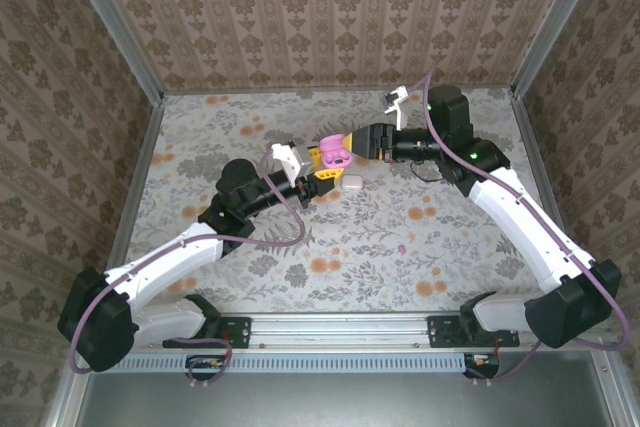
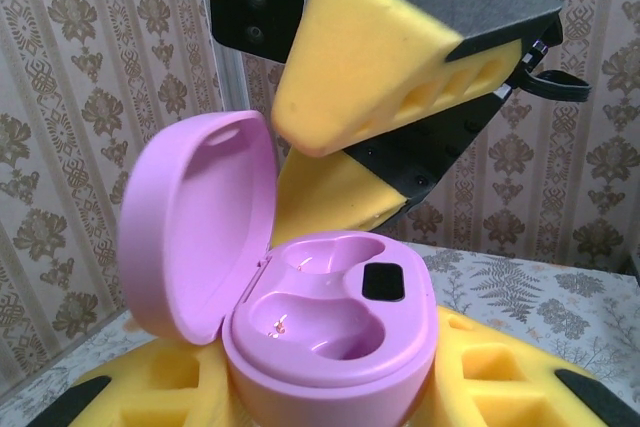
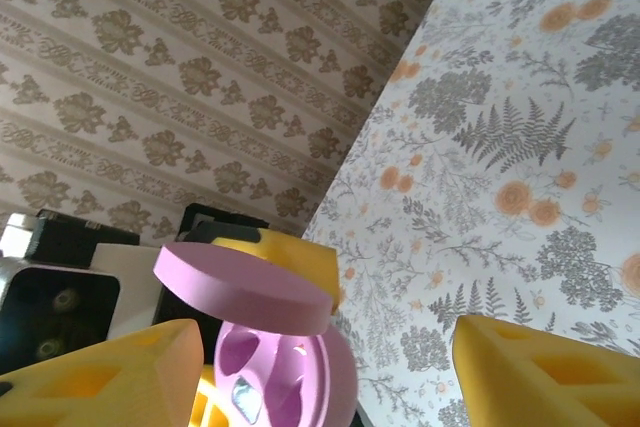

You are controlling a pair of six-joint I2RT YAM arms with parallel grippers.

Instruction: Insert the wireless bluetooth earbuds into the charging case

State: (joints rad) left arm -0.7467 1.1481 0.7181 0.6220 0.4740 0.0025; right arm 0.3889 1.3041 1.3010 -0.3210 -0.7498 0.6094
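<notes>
My left gripper (image 1: 325, 165) is shut on a pink charging case (image 2: 330, 337) and holds it above the table. The case's lid (image 2: 195, 227) stands open and both wells are empty. My right gripper (image 1: 352, 144) is open, right at the case, and holds nothing. Its yellow fingers (image 2: 400, 57) hang just above and behind the case. In the right wrist view the case (image 3: 290, 377) lies in the gap, close to the left finger (image 3: 110, 377). One tiny pink earbud (image 1: 402, 246) lies on the table, nearer the arm bases.
A small white case (image 1: 352, 182) lies on the flowered table (image 1: 250, 237) just below the two grippers. Patterned walls (image 1: 320, 17) with metal posts enclose the table at the back and sides.
</notes>
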